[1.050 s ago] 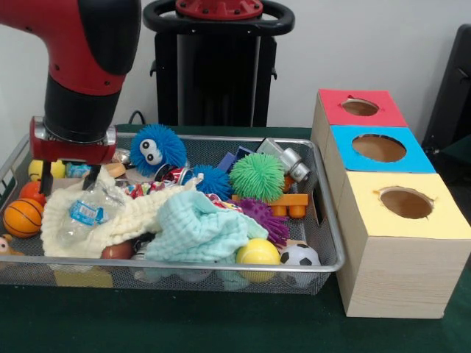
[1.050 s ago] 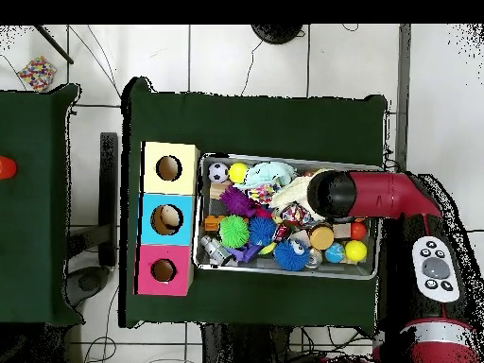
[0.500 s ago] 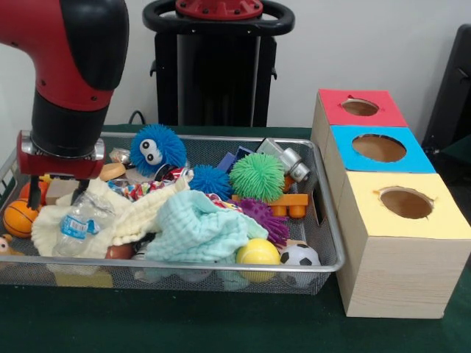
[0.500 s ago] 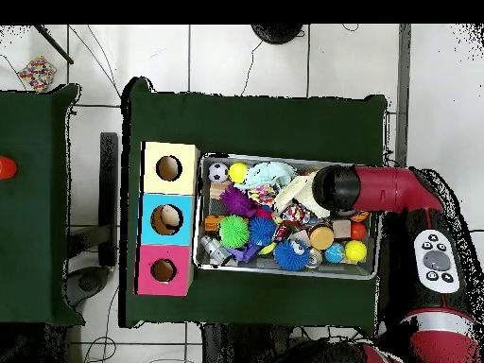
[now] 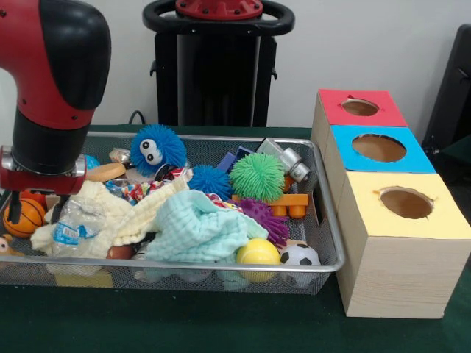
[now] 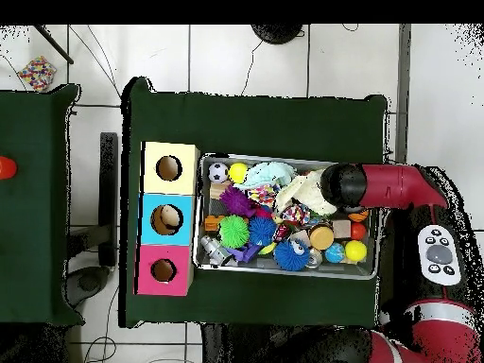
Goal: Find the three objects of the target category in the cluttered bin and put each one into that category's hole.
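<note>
The red and black arm (image 5: 51,81) hangs over the left end of the wire bin (image 5: 324,220), its gripper (image 5: 33,209) low among the clutter beside a small basketball (image 5: 20,215) and a crumpled plastic bottle (image 5: 70,224) lying on a cream cloth (image 5: 121,213); the fingers are wide apart. A mint cloth (image 5: 199,228) covers the bin's middle, with a blue googly-eyed fuzzy ball (image 5: 157,149), a green spiky ball (image 5: 257,177), a purple spiky ball (image 5: 265,219), a yellow ball (image 5: 257,254) and a small soccer ball (image 5: 299,256) around it. Just right of the bin stand three boxes, each with a round hole on top: red (image 5: 360,109), blue (image 5: 379,148) and yellow (image 5: 405,204).
</note>
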You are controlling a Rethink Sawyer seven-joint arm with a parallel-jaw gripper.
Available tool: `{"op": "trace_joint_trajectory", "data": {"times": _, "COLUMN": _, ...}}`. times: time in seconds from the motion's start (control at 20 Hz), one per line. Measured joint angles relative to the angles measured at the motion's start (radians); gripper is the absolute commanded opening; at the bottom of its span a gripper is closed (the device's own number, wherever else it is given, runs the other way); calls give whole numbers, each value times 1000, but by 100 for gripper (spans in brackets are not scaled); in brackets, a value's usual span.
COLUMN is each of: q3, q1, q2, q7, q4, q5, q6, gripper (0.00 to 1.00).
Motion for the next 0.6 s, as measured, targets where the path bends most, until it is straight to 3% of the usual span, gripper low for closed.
{"op": "trace_joint_trajectory", "data": {"times": 0.6, "q3": 0, "q1": -2, "q2": 47, "q7": 0, "q4": -58, "q5": -31, "q6": 0, "gripper": 100}}
